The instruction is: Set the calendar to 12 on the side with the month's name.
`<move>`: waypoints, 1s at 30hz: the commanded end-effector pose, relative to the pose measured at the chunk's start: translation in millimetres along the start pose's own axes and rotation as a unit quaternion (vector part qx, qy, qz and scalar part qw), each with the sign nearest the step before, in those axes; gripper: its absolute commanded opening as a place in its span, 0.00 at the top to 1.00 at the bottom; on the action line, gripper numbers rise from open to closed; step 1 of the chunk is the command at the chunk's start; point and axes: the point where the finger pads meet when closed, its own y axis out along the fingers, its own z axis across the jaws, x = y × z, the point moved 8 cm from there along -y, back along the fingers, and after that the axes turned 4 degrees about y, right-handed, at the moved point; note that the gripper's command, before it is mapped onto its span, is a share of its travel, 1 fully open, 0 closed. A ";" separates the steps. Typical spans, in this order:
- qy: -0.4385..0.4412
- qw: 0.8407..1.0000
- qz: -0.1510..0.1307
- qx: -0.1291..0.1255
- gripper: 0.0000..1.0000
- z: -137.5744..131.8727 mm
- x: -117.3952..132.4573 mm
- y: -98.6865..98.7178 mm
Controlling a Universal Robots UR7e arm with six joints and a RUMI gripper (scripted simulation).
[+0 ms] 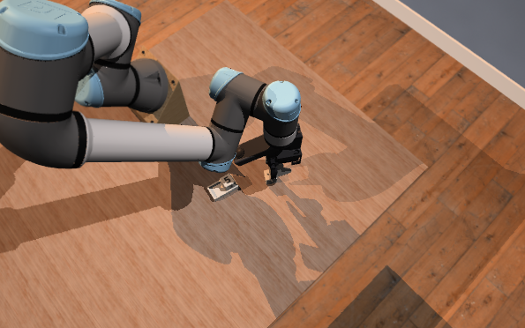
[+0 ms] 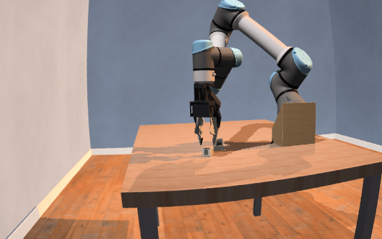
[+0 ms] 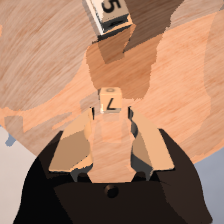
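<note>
A loose cube (image 1: 266,175) (image 2: 206,151) (image 3: 110,100) sits on the table beside the tray. It shows an 8 on its side in the exterior view and a 7 in the wrist view, where part of another digit is visible on an adjoining face. My gripper (image 2: 208,144) (image 3: 110,107) points down just above this cube, with its fingers apart and nothing held between them. The small pale tray (image 1: 216,193) (image 2: 220,148) holds another cube (image 1: 228,180) (image 2: 219,142) (image 3: 113,6) with a 5 facing up. The tray's front faces are partly hidden.
The arm's wooden base block (image 1: 177,105) (image 2: 298,124) stands farther back on the table (image 1: 103,273) (image 2: 251,173). The tray is close to the gripper, and the forearm passes above and behind it. Arm shadows darken the area around the cubes.
</note>
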 end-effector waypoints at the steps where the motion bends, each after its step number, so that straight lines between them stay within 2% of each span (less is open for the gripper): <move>1: 0.000 1.000 0.000 0.000 0.71 -0.2 0.2 -0.1; 23: 0.000 1.000 0.000 0.000 0.71 -0.2 0.2 26.2; 30: 0.000 1.000 0.000 0.000 0.71 -0.2 0.2 28.7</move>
